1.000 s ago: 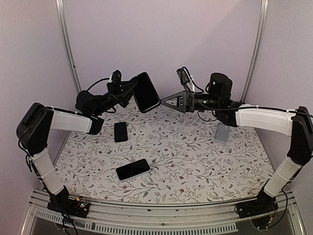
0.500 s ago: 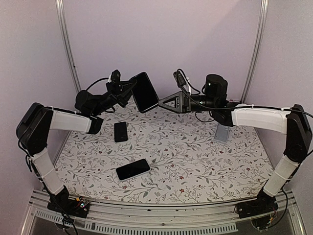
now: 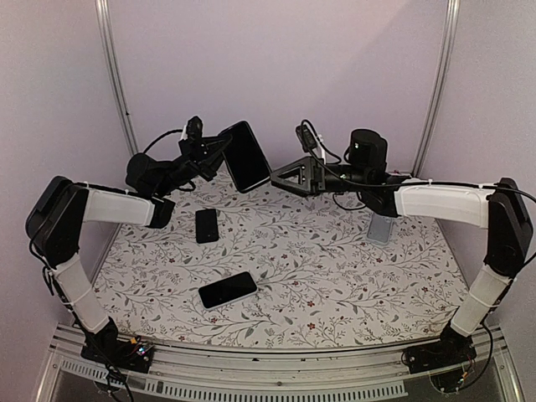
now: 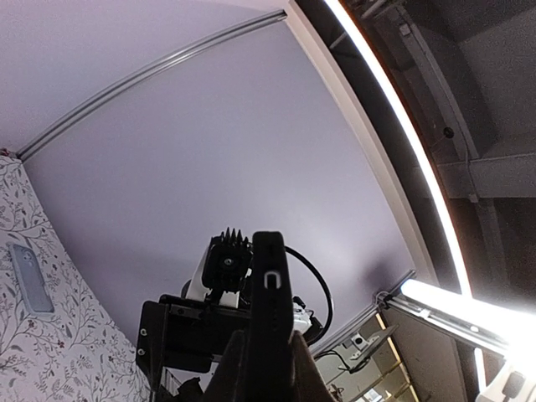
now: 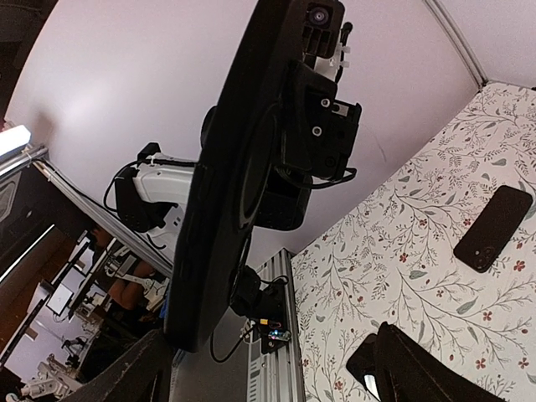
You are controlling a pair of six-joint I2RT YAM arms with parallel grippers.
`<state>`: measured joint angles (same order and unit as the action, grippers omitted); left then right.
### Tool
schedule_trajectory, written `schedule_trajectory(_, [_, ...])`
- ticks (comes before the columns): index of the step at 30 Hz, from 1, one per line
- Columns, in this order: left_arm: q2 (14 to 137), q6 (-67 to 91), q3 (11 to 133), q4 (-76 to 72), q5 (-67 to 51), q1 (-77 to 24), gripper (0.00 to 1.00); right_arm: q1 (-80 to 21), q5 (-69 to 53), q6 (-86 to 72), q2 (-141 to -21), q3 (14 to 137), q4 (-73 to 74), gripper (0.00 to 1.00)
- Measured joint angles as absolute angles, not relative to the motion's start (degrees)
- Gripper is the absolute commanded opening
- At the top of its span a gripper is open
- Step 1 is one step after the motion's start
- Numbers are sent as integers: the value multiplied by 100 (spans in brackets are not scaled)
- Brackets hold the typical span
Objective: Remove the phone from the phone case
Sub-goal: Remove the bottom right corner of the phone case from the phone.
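My left gripper [image 3: 219, 151] is shut on a black phone in its case [image 3: 244, 157] and holds it upright in the air at the back of the table. In the left wrist view the phone [image 4: 272, 301] stands edge-on between my fingers [image 4: 234, 373]. My right gripper [image 3: 280, 177] is open, just right of the phone's lower edge and apart from it. In the right wrist view the phone [image 5: 239, 167] fills the upper middle, with my open gripper [image 5: 268, 368] below it and the left gripper [image 5: 316, 109] behind it.
On the floral mat [image 3: 335, 276] lie a small black phone [image 3: 207, 224], a larger black phone [image 3: 228, 290] near the front, and a pale grey case [image 3: 381, 227] under the right arm. Purple walls with metal rails stand close behind.
My right gripper has moved only slightly left, still close to the held phone. The left gripper has barely moved the phone.
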<state>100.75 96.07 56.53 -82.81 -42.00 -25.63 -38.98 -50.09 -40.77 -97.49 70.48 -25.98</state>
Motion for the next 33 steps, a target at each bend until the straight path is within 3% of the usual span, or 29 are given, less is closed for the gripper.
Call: schedule_trajectory(33, [10077, 9498, 5653, -8300, -4263, -2517, 0, -3854, -5009, -4224, -9850, 6910, -2753, 85])
